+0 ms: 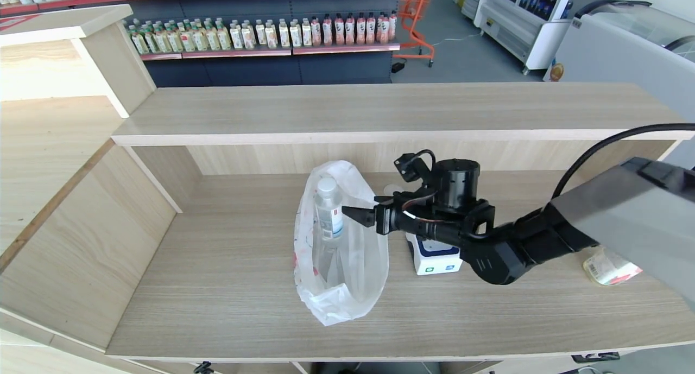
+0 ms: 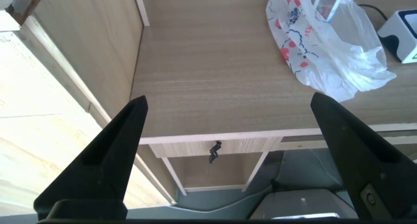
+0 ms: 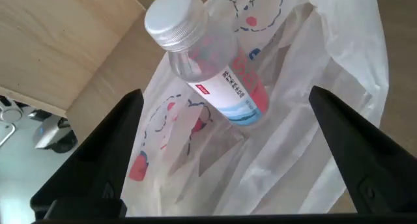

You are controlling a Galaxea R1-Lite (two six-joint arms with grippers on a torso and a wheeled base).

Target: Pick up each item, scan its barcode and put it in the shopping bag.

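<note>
Bottle (image 1: pixel 328 208) sits inside the shopping bag (image 1: pixel 326 303) on the tabletop (image 1: pixel 217 287); right gripper (image 1: pixel 352 214) beside the bag's right rim, fingers (image 3: pixel 98 165) spread, empty. Left gripper (image 2: pixel 229 101), fingers apart, above the near edge. Head view adds a scanner (image 1: pixel 434 257) right of the bag

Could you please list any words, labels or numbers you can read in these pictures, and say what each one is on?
None can be read with certainty.
Bottle label: red and blue print, too small to read.
Shopping bag: red and blue drawings, no legible words.
Scanner: green and blue marks, too small.
Packet: blurred print.
Shelf bottles: labels too small.
</note>
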